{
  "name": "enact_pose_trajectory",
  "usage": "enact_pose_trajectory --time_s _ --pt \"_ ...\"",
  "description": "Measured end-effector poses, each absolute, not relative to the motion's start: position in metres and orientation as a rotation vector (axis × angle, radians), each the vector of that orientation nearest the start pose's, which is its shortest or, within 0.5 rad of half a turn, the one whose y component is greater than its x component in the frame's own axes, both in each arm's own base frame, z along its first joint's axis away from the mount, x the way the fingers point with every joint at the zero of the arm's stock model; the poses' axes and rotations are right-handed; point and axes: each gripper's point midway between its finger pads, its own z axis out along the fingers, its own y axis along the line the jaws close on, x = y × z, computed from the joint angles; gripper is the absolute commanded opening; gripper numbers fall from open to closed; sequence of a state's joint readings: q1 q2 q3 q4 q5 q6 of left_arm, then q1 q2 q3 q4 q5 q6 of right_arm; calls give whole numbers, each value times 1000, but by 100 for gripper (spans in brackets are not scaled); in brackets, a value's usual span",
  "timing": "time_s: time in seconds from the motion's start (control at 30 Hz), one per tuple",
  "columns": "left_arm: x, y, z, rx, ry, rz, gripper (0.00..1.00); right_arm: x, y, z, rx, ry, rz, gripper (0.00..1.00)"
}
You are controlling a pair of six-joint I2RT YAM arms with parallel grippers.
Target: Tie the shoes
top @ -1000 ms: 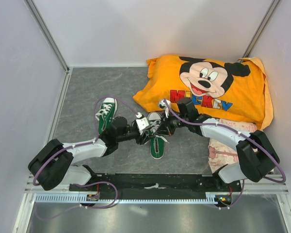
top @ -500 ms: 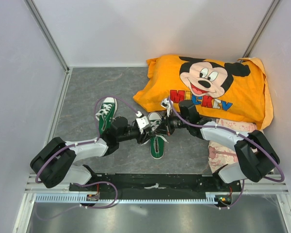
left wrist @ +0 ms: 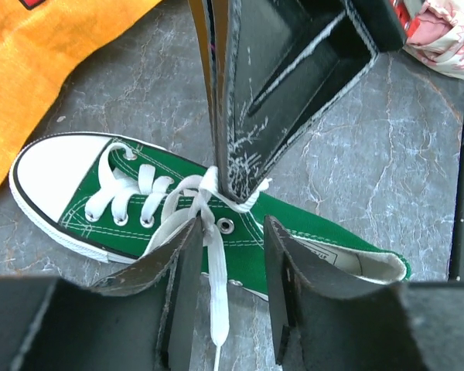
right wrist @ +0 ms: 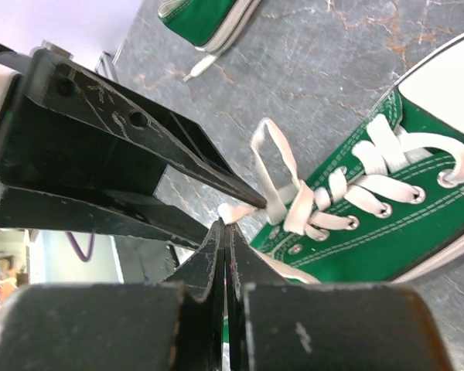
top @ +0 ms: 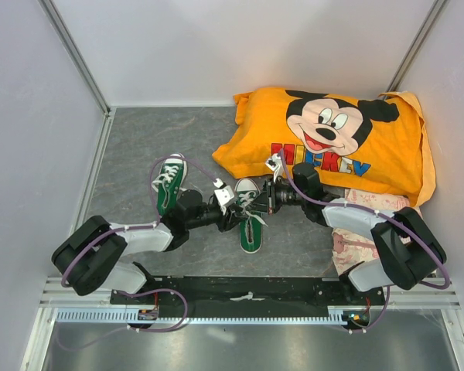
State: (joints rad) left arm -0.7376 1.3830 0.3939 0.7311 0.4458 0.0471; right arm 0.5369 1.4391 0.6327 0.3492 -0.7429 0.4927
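One green sneaker (top: 250,229) lies mid-table, toe cap away from the arms, laces loose. The other (top: 168,179) lies to its left. Both grippers meet over the near shoe's laces. My right gripper (top: 258,204) is shut, pinching a white lace end at its tips (right wrist: 225,226); a lace loop (right wrist: 278,164) stands above the shoe (right wrist: 402,232). My left gripper (top: 235,210) is open (left wrist: 232,228) over the shoe (left wrist: 325,236). A lace strand (left wrist: 215,278) hangs between its jaws, against the left finger. The right gripper's shut tip (left wrist: 236,189) shows just ahead.
An orange Mickey Mouse cloth (top: 332,139) lies behind and to the right of the shoes. A pink patterned cloth (top: 354,232) lies under the right arm. The black base rail (top: 247,290) runs along the near edge. White walls enclose the table.
The right wrist has shifted slightly right and back with the lace still pinched. The left arm has edged a little nearer. Both shoes stay put.
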Motion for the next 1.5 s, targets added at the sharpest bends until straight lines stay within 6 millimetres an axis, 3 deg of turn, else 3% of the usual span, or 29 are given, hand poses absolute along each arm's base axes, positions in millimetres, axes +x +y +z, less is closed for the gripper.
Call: enact_pose_trajectory --time_s 0.23,0.47,0.57,0.8,0.93,1.0,1.03,1.07,1.17,1.5 --pt "226 -305 102 1004 1592 -890 43 236 299 133 -526 2086 1420 0" --pt "226 -307 104 970 1601 -916 44 237 300 130 -507 2099 1429 0" --pt "227 -307 103 956 1613 -923 37 237 300 129 -503 2100 1433 0" --pt "231 -306 95 928 1654 -916 8 235 300 129 -499 2102 1448 0" --pt "235 -303 94 917 1662 -908 2 234 300 129 -502 2101 1452 0" --pt "237 -301 94 913 1663 -905 7 235 299 128 -499 2105 1451 0" --pt "237 -301 94 913 1663 -905 14 235 298 128 -495 2108 1449 0" --pt "237 -301 94 915 1662 -908 27 236 297 127 -492 2111 1448 0" --pt "233 -302 94 938 1651 -928 35 238 295 127 -482 2111 1443 0" --pt "223 -308 98 983 1625 -990 44 241 296 128 -467 2109 1451 0"
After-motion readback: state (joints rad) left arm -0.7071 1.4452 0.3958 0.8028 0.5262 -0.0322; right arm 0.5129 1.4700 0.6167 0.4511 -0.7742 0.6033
